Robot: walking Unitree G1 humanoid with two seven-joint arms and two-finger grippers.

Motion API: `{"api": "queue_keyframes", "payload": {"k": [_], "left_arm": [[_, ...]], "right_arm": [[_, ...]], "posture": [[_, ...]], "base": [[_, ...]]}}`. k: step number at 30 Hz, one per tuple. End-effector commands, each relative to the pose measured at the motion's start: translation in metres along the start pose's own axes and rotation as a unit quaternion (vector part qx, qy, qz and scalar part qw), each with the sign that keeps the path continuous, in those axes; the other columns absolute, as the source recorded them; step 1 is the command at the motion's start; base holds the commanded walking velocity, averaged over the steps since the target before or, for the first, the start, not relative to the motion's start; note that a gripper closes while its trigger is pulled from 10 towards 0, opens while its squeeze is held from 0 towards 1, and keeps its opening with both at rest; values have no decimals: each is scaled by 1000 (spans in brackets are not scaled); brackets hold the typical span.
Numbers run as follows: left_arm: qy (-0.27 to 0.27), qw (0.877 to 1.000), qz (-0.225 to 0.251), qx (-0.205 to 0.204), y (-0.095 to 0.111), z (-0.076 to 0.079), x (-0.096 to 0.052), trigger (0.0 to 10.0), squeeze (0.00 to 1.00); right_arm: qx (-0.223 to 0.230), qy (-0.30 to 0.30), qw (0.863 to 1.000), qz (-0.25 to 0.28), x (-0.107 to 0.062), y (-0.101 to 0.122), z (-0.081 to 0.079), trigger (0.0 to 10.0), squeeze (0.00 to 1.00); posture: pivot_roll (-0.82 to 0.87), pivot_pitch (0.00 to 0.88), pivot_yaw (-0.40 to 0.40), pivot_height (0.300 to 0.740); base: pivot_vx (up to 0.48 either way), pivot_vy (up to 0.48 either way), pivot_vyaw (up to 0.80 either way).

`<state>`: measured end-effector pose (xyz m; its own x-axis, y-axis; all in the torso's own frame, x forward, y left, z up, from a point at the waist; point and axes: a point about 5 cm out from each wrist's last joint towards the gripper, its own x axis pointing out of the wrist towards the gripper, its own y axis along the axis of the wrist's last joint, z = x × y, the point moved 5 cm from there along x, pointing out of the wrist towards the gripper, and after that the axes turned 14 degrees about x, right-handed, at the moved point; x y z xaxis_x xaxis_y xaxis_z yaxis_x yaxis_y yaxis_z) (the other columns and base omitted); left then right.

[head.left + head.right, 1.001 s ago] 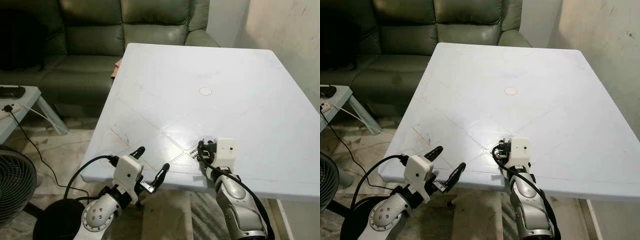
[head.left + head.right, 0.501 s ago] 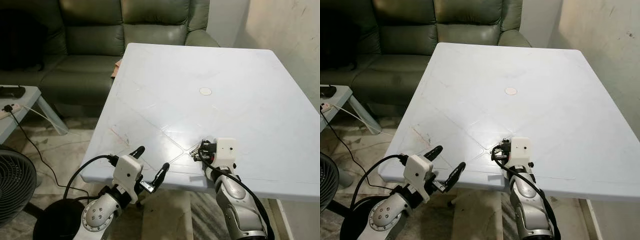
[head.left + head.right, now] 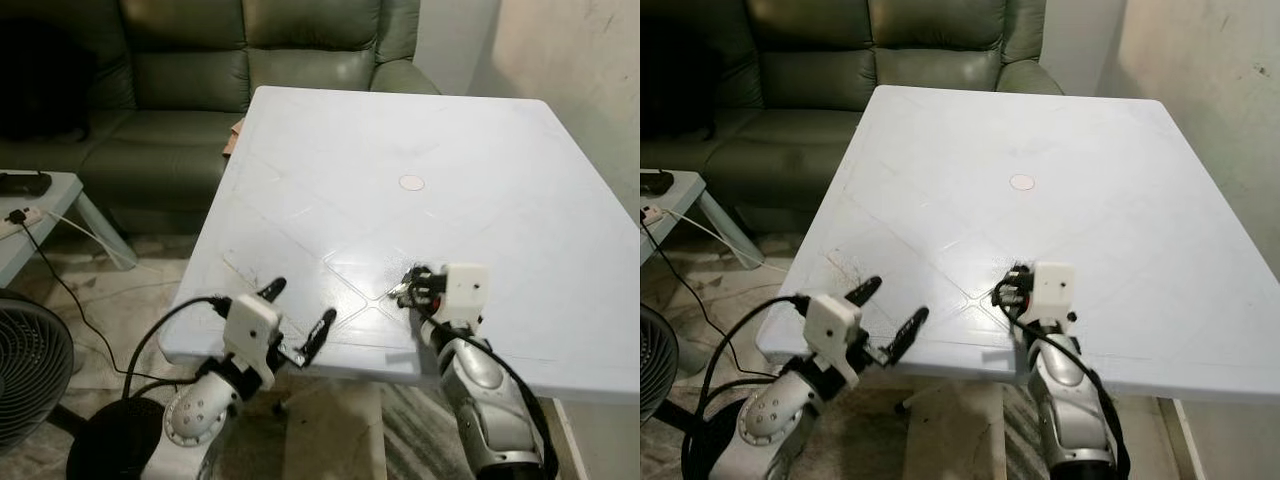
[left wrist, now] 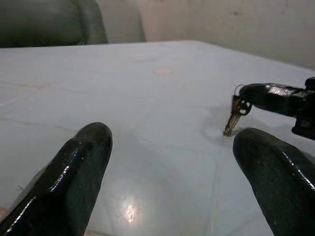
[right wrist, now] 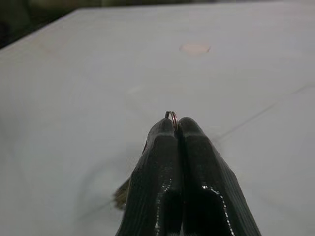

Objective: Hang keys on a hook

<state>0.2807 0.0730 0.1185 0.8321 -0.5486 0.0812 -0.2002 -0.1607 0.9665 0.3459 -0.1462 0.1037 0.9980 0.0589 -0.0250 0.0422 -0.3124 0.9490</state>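
With its 2 black fingers pressed tight together, right gripper (image 5: 178, 129) pinches the thin metal ring of a small bunch of metal keys (image 4: 233, 114), ring poking up between the fingertips. Keys hang down from the fingers, tips touching or just above the large white plastic table (image 3: 480, 150), cannot tell which. Right gripper sits over the table's near part, close to the front edge, silver right arm (image 3: 487, 400) coming up from below the edge.

Left gripper (image 3: 298, 315) is spread wide, holding nothing, 2 black fingers (image 4: 78, 167) well apart. It hovers at the table's near edge, towards the near left corner, pointing across the tabletop at the keys. Black cable (image 3: 165, 330) loops off the left wrist.

Small round pale cap (image 3: 411, 183) sits in the table's middle, well apart from both grippers. Faint diagonal lines cross the tabletop.

Dark green leather sofa (image 3: 200, 70) stands behind the table. Low grey side table (image 3: 40, 215) at far left, with a dark object on it, cord trailing down. Round fan grille (image 3: 30, 365) at lower left on the floor. Plain pale wall (image 3: 570, 60) to the right.
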Motion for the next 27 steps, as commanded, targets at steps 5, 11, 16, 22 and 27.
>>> {"api": "queue_keyframes", "payload": {"k": [5, 11, 16, 22, 27], "left_arm": [[58, 998, -3, -28, -1, -27, 5, 10000, 0], [102, 994, 5, -39, 4, -50, 9, 10000, 0], [147, 989, -2, -33, 0, -72, 11, 10000, 0], [197, 979, -5, -46, -2, -93, 18, 10000, 0], [214, 976, -13, -43, -4, -105, 24, 10000, 0]], "right_arm": [[-42, 55, 994, 84, -5, 36, -10, 10000, 0], [-16, 55, 994, 91, -12, 40, -4, 10000, 0], [-11, 50, 994, 99, -21, 40, -1, 10000, 0], [-5, 18, 996, 90, -24, 34, 8, 10000, 0], [-17, 1, 997, 79, -20, 31, 12, 10000, 0]], "posture": [[-14, 7, 6, 740], [-12, 0, 7, 740], [-21, 0, 14, 740], [-30, 0, 22, 740], [-40, 0, 29, 740]], "base": [[0, 0, 0], [0, 0, 0], [0, 0, 0], [0, 0, 0], [0, 0, 0]]}}
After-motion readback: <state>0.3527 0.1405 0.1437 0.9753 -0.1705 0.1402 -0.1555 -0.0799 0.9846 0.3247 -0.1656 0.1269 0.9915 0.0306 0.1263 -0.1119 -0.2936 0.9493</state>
